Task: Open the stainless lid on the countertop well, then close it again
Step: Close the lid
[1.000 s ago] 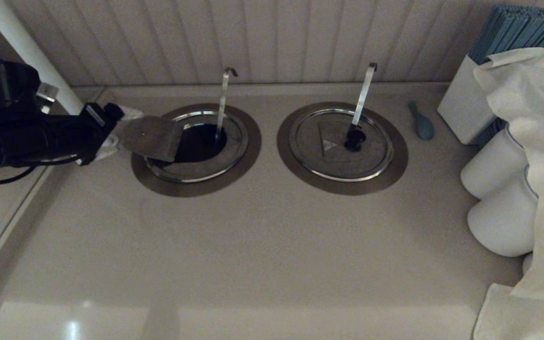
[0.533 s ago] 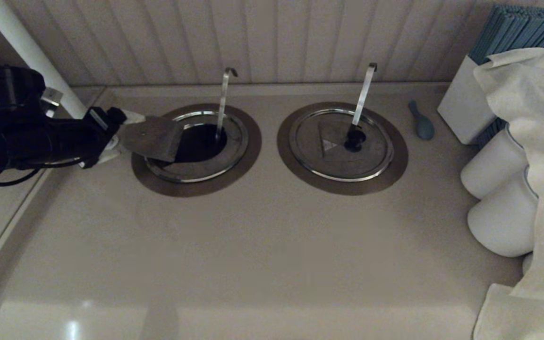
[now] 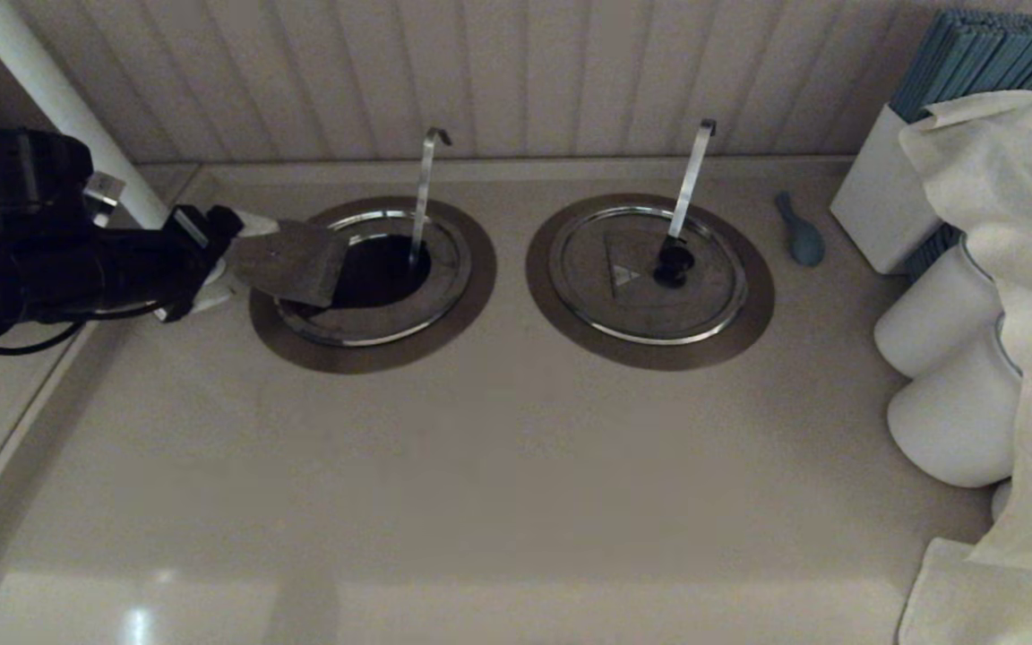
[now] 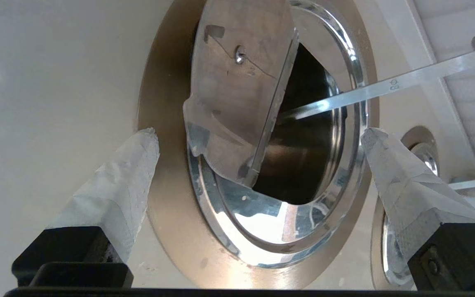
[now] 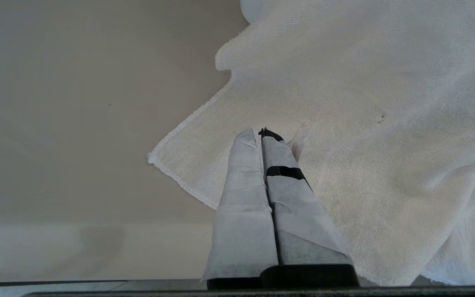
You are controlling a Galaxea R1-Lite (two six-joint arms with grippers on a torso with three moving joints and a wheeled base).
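Note:
The countertop well (image 3: 301, 345) (image 4: 171, 231) at the left has a brown collar, and a thin curl-hooked ladle handle (image 3: 424, 193) (image 4: 386, 86) rises from it. The hinged flap (image 3: 288, 260) (image 4: 237, 82) of the stainless lid stands raised, its underside with a rivet facing my left gripper, and the dark opening (image 3: 382, 269) shows behind it. The black knob is hidden. My left gripper (image 3: 231, 255) (image 4: 259, 132) is open at the well's left edge, its taped fingers (image 4: 130, 177) spread either side of the flap and holding nothing. My right gripper (image 5: 262, 132) is shut above a white cloth (image 5: 365, 123).
A twin well (image 3: 650, 349) at the right keeps its lid shut, with a black knob (image 3: 673, 262) and a flat slanted handle (image 3: 691, 175). A blue spoon (image 3: 801, 231), a white box (image 3: 879, 202), white jars (image 3: 946, 358) and cloth (image 3: 1018, 269) crowd the right side. The wall runs close behind.
My left arm has barely moved beside the well. The flap stays raised at about the same tilt.

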